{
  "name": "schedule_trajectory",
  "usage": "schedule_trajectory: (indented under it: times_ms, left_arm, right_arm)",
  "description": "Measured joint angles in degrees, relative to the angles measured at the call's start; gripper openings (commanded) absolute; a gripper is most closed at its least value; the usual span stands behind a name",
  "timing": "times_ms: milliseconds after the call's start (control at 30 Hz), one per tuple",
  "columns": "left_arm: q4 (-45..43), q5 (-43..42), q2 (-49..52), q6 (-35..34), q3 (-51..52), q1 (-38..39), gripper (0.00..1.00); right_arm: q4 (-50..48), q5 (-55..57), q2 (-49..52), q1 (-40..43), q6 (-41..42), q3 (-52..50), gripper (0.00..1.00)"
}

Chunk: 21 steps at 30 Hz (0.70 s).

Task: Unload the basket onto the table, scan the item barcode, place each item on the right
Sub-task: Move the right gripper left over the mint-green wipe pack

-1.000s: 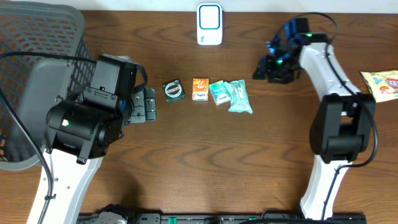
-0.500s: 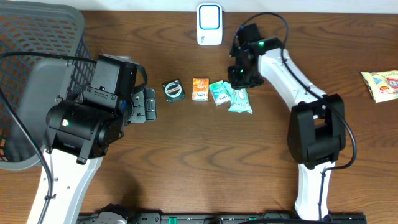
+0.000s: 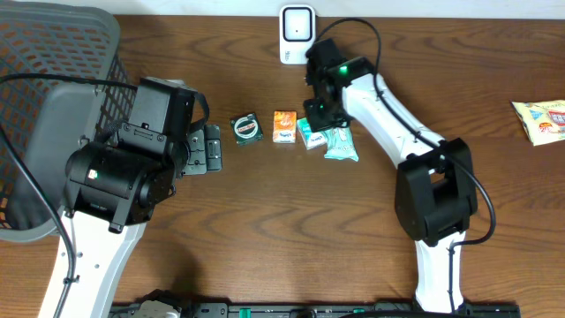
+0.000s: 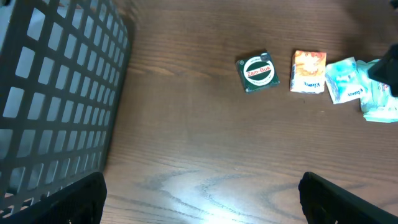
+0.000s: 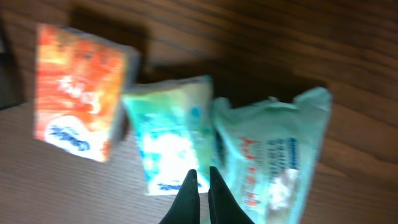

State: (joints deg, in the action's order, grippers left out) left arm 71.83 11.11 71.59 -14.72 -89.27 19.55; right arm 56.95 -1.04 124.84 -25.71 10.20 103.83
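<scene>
Table (image 3: pixel 291 221), dark wood; bears all that follows.
Row of four small items, mid-table, side by side: square green tin (image 3: pixel 246 129) at the left end; orange tissue pack (image 3: pixel 283 126) just beside it; small teal pack (image 5: pixel 168 134) next; larger teal packet (image 5: pixel 273 155) at the right end, its edge touching the small teal pack.
Scanner (image 3: pixel 297 34), white with a blue face; at the far edge of the table, apart from the row.
Right gripper (image 5: pixel 200 180); fingers pressed together with nothing between them; tips over the seam where the two teal items meet; whether they touch either one cannot be told.
Left gripper (image 4: pixel 202 196); jaws spread wide and empty; over bare wood to the left of the green tin, beside the basket.
Basket (image 3: pixel 53 62), black mesh; far left corner.
Snack packet (image 3: pixel 540 119), yellow and red; right edge of the table, well apart from the row.
</scene>
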Motion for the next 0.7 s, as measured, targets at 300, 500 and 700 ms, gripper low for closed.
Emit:
schedule_trajectory:
  times_ms: [300, 500, 700]
  left_arm:
    - [0.0, 0.0, 0.0, 0.0, 0.0, 0.0, 0.98]
    - [0.0, 0.0, 0.0, 0.0, 0.0, 0.0, 0.98]
    - [0.0, 0.0, 0.0, 0.0, 0.0, 0.0, 0.98]
  right_arm:
    - [-2.4, 5.9, 0.0, -2.1, 2.7, -0.4, 0.01]
    - [-6.4, 7.8, -0.1, -2.1, 3.8, -4.9, 0.01]
    - [-8.9, 7.4, -0.1, -2.1, 4.1, -10.0, 0.01]
